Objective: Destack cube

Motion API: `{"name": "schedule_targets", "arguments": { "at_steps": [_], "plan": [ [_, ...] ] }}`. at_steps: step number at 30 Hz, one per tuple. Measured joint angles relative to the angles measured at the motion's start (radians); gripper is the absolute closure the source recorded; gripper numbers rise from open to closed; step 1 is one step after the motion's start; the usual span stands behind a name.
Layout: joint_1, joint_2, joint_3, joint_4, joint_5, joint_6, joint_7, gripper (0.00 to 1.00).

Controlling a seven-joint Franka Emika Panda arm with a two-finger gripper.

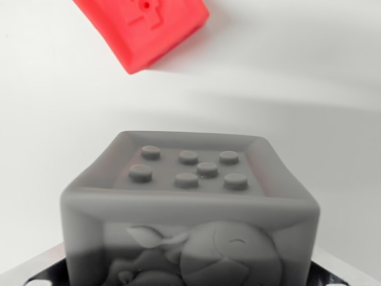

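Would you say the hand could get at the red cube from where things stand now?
Probably not yet: the grey cube fills the foreground before the red cube, though white surface around it looks free.

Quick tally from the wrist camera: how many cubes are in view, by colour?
Grey cube: 1, close to the camera, seven raised dots on top
Red cube: 1, at the top edge, partly cut off
Total: 2, the grey one held in the gripper, the red one lying on the white surface

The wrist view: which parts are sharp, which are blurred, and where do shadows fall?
In the wrist view, the grey cube is fairly sharp on its studded top but soft at the near edge; the red cube is slightly blurred and cut off at the top; soft shadows fall on the white surface behind both.
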Motion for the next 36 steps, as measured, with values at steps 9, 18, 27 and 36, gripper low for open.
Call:
{"name": "schedule_targets", "arguments": {
  "at_steps": [9, 18, 27, 36],
  "plan": [
    [0.000, -0.014, -0.019, -0.028, 0.001, 0.015, 0.062, 1.00],
    [0.000, -0.028, -0.037, -0.056, 0.001, 0.028, 0.123, 1.00],
    [0.000, -0.041, -0.056, -0.081, 0.001, 0.039, 0.181, 1.00],
    [0.000, -0.053, -0.076, -0.105, 0.001, 0.052, 0.239, 1.00]
  ]
}}
